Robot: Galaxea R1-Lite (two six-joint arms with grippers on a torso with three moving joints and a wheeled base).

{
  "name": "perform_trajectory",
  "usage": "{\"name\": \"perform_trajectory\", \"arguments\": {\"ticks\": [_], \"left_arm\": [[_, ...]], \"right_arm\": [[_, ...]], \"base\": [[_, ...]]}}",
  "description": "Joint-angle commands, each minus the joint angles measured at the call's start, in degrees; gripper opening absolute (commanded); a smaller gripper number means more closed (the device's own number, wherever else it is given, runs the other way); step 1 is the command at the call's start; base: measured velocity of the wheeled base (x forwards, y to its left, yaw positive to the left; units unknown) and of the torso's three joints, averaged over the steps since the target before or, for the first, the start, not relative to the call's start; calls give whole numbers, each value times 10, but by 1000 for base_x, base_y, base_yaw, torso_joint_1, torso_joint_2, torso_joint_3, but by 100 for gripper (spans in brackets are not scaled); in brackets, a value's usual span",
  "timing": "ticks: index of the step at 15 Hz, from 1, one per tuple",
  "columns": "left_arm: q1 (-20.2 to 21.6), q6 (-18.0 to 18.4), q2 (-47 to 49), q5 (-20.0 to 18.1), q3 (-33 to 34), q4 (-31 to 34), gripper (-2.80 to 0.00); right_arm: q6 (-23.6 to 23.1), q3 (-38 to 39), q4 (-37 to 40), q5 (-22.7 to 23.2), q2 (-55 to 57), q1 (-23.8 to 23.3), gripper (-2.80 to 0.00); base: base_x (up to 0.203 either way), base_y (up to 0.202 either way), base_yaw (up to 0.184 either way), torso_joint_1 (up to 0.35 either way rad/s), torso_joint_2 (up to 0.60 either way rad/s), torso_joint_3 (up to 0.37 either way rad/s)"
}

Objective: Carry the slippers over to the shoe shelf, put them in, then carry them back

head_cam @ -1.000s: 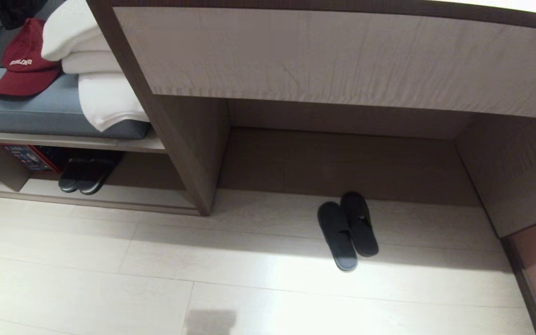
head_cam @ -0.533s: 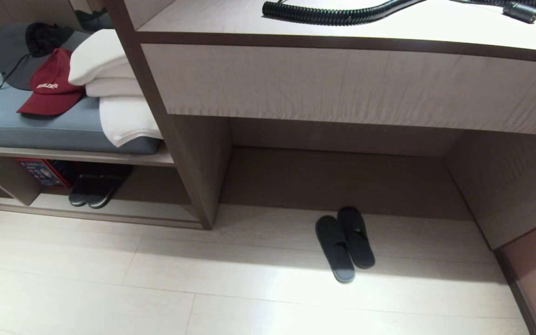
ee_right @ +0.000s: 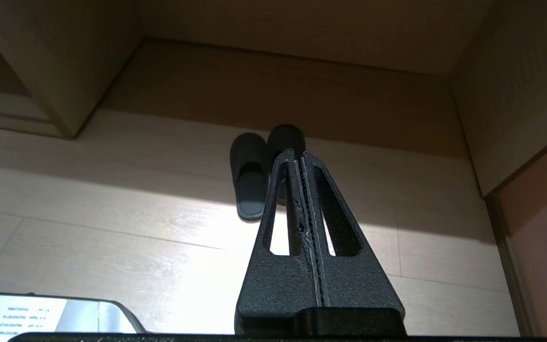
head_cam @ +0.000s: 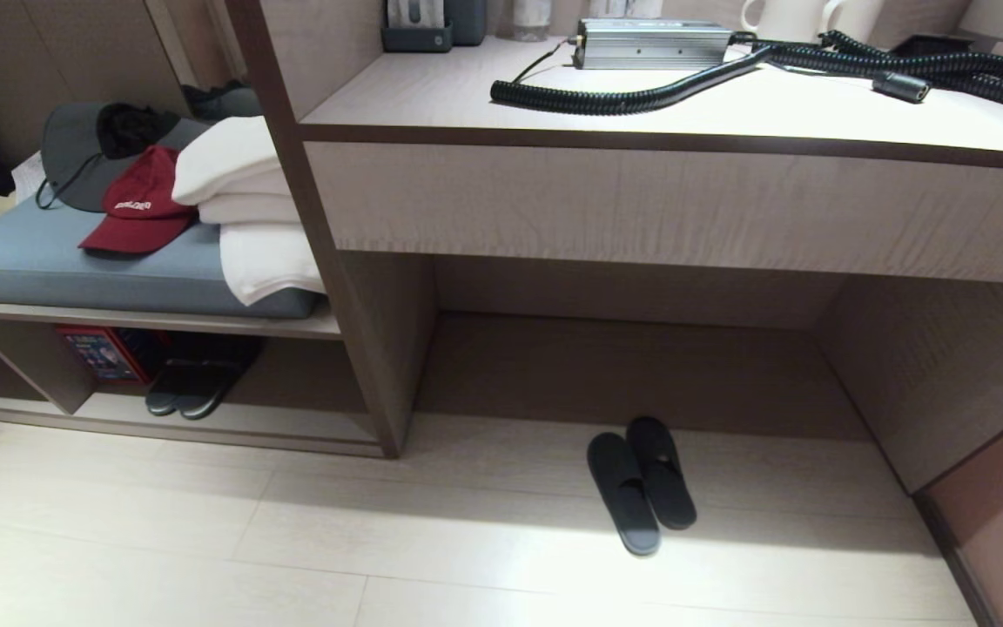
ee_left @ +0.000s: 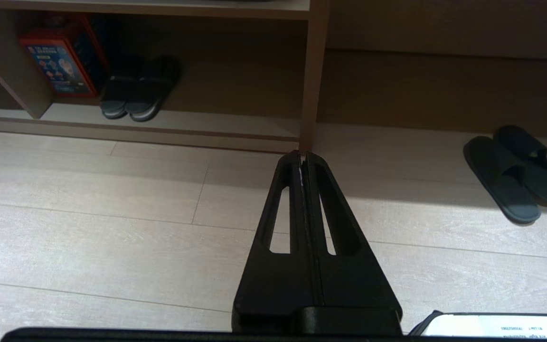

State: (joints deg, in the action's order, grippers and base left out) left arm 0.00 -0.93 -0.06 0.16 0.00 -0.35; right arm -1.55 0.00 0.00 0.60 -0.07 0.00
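Two pincers, left pincer and right pincer, fully closed, empty, above floor. Slippers paired on floor under tabletop recess, toes pointing inward, lengthwise front-to-back.

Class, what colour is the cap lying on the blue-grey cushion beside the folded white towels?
Dark red, with small white lettering on the front; the cap shows best in the head view.

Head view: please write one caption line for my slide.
Dark grey slippers lie on the floor under a desk, right of the shoe shelf holding another pair.
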Motion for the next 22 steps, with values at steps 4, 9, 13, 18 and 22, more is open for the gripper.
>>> {"name": "perform_trajectory", "arguments": {"ticks": [4,9,13,18,22], "left_arm": [[0,0,1,0,0,0,-280],[0,0,1,0,0,-1,-280],[1,0,1,0,0,-1,-280],[1,2,0,0,0,-1,-280],[1,1,1,0,0,-1,-280]], "right_arm": [[0,1,-1,0,1,0,-280],[0,1,-1,0,1,0,-280],[0,0,0,0,1,0,-280],[0,0,0,0,1,0,-280],[0,0,0,0,1,0,-280]], "base": [[0,0,0,2,1,204],[0,0,0,2,4,200],[0,0,0,2,0,200],[0,0,0,0,3,139],[0,0,0,1,0,8]]}}
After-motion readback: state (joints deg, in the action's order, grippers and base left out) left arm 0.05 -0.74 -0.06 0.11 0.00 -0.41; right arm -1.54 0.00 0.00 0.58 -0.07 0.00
